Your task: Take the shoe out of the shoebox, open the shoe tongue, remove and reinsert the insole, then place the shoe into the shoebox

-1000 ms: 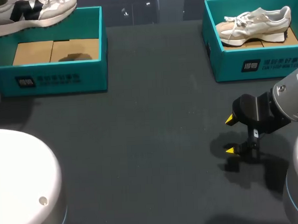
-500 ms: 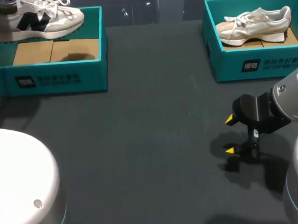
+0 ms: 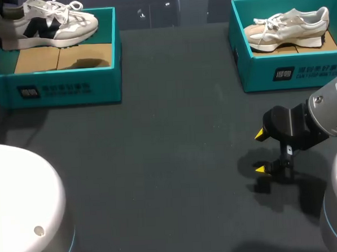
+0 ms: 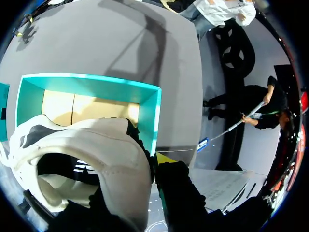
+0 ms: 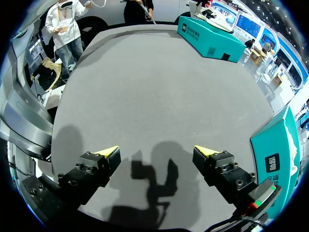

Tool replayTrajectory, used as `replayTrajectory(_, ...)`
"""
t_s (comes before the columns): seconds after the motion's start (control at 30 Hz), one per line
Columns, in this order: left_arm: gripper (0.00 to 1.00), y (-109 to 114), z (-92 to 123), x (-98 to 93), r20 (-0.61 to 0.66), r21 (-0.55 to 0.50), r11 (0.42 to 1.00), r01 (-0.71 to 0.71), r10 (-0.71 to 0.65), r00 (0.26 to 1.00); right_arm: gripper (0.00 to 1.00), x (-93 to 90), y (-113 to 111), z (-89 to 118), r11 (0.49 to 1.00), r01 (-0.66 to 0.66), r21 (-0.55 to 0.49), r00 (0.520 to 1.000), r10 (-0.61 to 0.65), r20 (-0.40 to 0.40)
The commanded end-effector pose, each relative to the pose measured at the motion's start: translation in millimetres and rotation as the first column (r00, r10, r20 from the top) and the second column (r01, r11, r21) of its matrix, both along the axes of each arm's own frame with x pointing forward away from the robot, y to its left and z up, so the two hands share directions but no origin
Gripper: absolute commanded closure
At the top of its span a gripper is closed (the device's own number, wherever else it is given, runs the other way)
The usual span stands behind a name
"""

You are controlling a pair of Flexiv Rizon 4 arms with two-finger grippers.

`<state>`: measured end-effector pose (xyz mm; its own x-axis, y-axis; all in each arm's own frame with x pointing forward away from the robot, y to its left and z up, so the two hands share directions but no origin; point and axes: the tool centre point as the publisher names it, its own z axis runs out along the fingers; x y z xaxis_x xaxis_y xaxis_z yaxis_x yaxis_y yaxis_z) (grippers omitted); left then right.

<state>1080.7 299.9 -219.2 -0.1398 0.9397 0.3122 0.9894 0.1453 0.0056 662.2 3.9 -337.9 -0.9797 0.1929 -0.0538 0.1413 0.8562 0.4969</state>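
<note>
While my right gripper hovers nearby, fingers apart, the left gripper holds
Clamped on the heel of a white-and-navy laced sneaker, lengthwise above the open teal cardboard shoebox far left, toe toward the middle

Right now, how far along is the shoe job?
Nearly done, it seems. The left gripper holds the shoe by its heel above the left shoebox, so the put-back is in hand. The right gripper hangs open over the table, empty. Only lowering the shoe in and letting go looks left to do.
</note>
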Motion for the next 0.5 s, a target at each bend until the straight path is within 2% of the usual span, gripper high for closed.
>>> replayTrajectory(0.03,1.00,-2,-13,7.1,0.004,0.001,1.000,0.028,-0.028,1.000,0.00,-1.8,0,0,1.000,0.001,0.000,1.000,-0.001,0.003)
replayTrajectory(0.43,1.00,-2,-15,6.7,0.010,0.009,0.999,0.036,-0.036,0.999,0.00,-1.8,0,0,1.000,0.001,0.000,1.000,-0.001,0.003)
replayTrajectory(0.5,1.00,-4,-28,6.7,0.011,0.017,0.999,0.045,-0.045,0.999,0.00,-1.8,0,0,1.000,0.001,0.000,1.000,-0.001,0.003)
